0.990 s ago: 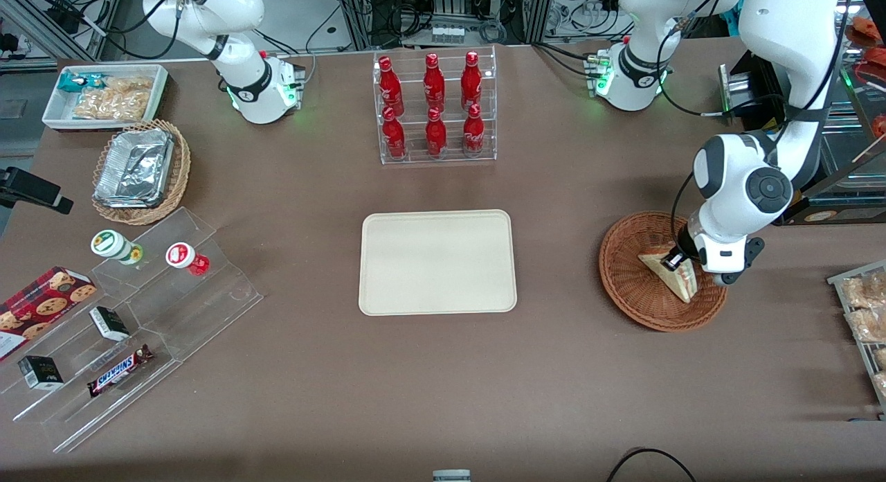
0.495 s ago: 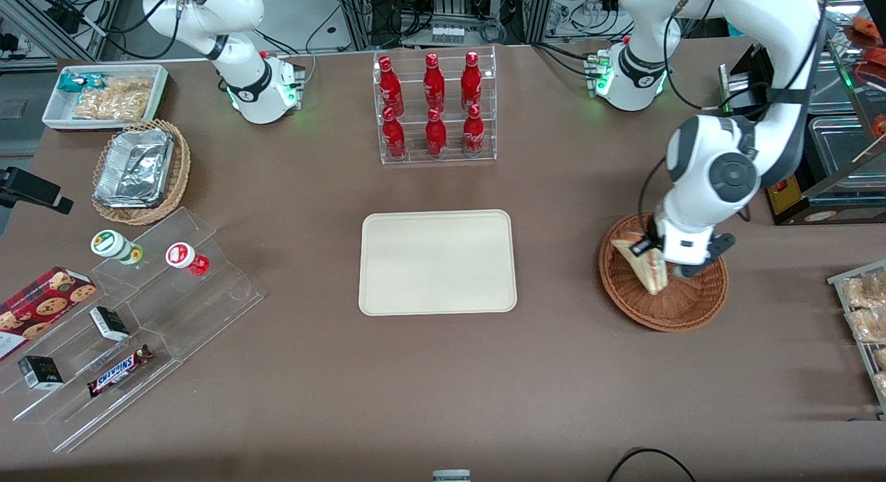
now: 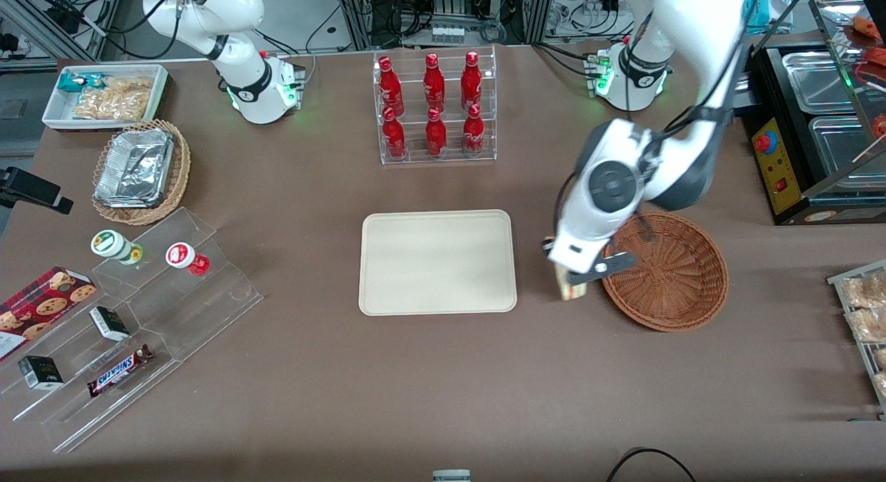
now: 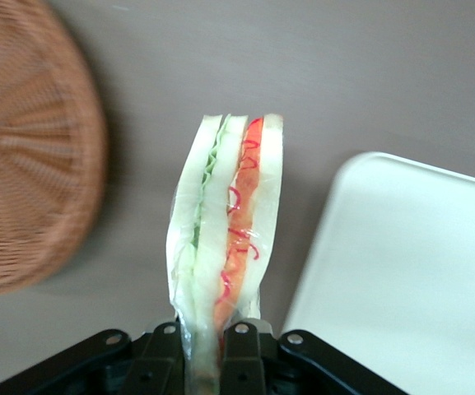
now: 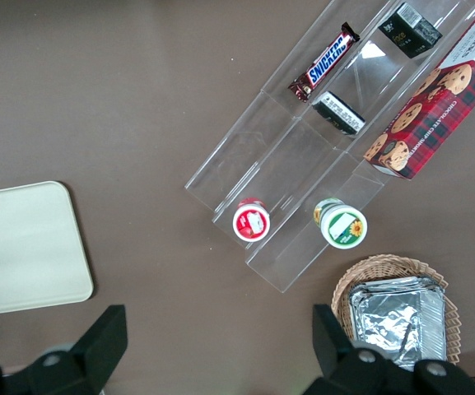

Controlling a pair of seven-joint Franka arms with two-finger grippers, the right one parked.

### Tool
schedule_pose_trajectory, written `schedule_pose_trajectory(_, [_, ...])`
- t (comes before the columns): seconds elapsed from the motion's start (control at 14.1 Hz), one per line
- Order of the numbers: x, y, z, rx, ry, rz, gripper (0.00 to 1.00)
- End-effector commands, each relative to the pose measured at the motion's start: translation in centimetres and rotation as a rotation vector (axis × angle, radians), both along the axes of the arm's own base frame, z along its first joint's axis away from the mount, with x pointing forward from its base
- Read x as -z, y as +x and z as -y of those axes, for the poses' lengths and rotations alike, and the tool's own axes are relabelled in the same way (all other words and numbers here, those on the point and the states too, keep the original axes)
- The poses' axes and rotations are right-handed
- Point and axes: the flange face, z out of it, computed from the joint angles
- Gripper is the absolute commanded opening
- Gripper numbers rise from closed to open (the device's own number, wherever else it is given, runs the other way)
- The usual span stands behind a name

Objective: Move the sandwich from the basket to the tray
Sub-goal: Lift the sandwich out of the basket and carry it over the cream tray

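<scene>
Tray (image 3: pixel 437 262) is sitting bare mid-desk. Between it and the basket (image 3: pixel 675 274), the pincer (image 3: pixel 569 278) is gripping the sandwich (image 4: pixel 225 239) by its base, wedge hanging cut-edge up above the desk (image 3: pixel 443 385), clear of the basket rim. Judgement: carry level until fully over the tray's flat, lower until the bread is touching, only then release; the soft wedge could slip or topple.

The left arm reaches down from its base, forearm angled toward the tray (image 3: pixel 437 262). Its gripper (image 3: pixel 569 280) hangs above the table between tray and basket (image 3: pixel 682 288), fingers (image 4: pixel 239 346) clamped on the upright sandwich (image 4: pixel 227 239).
</scene>
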Motion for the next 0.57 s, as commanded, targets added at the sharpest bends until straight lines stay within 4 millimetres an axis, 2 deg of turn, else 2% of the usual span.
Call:
schedule_pose_trajectory(0.0, [1.7,1.1,6.5,-0.012,0.005,0.011,0.00])
schedule_pose_trajectory(0.21, [2.5,-1.0,12.5,0.028,-0.041,0.006,0.00])
schedule_pose_trajectory(0.49, [3.5,-2.1,17.4,0.066,-0.112,-0.013,0.00])
